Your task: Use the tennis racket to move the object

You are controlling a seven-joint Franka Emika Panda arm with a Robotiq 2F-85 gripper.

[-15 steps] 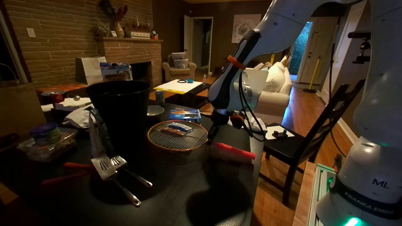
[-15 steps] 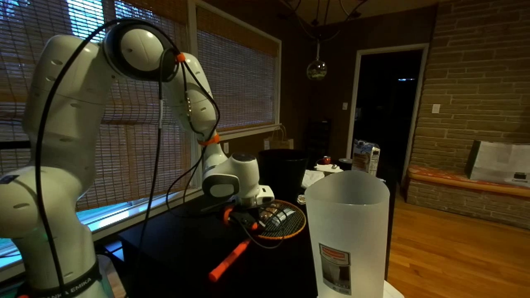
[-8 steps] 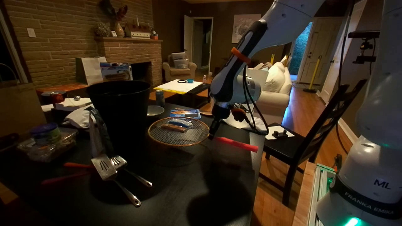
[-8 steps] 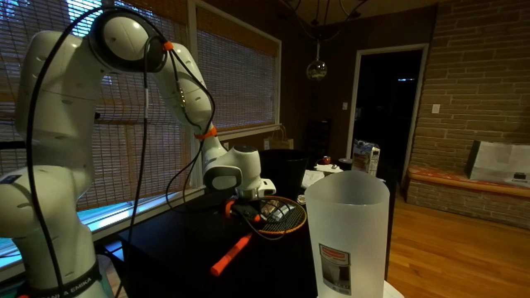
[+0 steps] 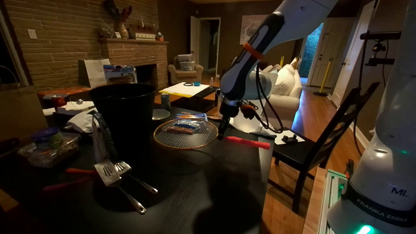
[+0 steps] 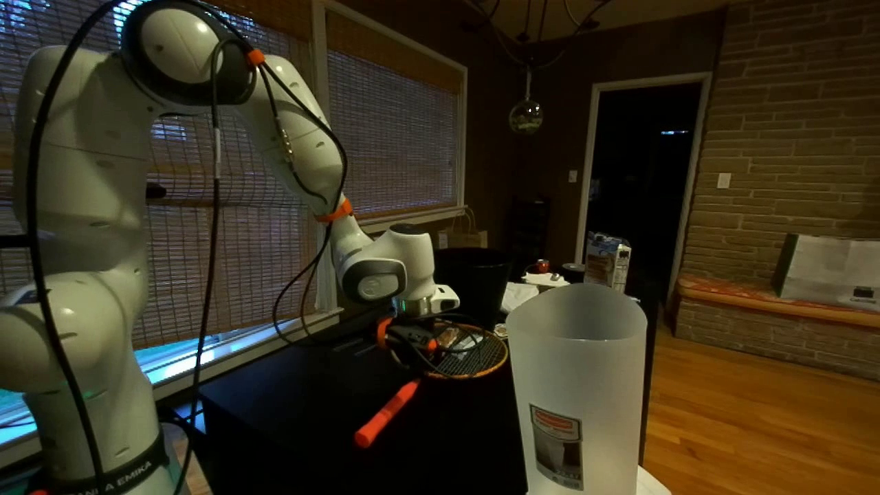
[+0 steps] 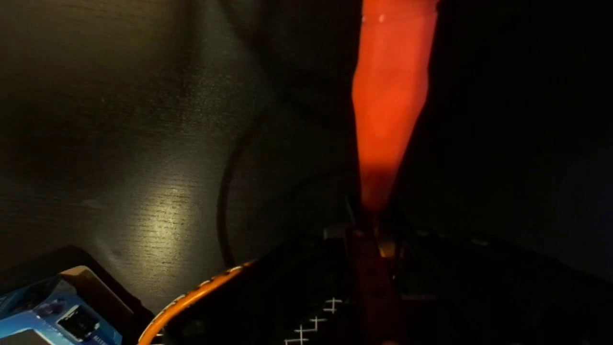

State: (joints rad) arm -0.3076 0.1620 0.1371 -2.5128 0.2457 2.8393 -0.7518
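Observation:
The tennis racket's round orange hoop [image 5: 185,148] and netted face are held level above the dark table, its shadow below. Its red handle [image 5: 248,143] points toward the robot base; the handle also shows in an exterior view [image 6: 387,414] and in the wrist view [image 7: 390,91]. The reddish-brown and bluish-white packet, the object [image 5: 179,130], lies on the net. A similar bluish packet [image 5: 188,124] lies beside it. My gripper [image 5: 221,134] is shut on the racket where the handle meets the hoop; its fingers are dark in the wrist view [image 7: 368,232].
A tall black bin [image 5: 123,120] stands beside the hoop. Metal spatulas [image 5: 109,174] lie in front of it. A blue box [image 5: 200,116] and a bowl [image 5: 161,114] sit behind the hoop. A tall translucent bin [image 6: 584,385] stands near the table edge.
My gripper has risen with the racket, lifting it off the table. Both packets have risen with the net, and a gap with shadow now shows beneath hoop and handle.

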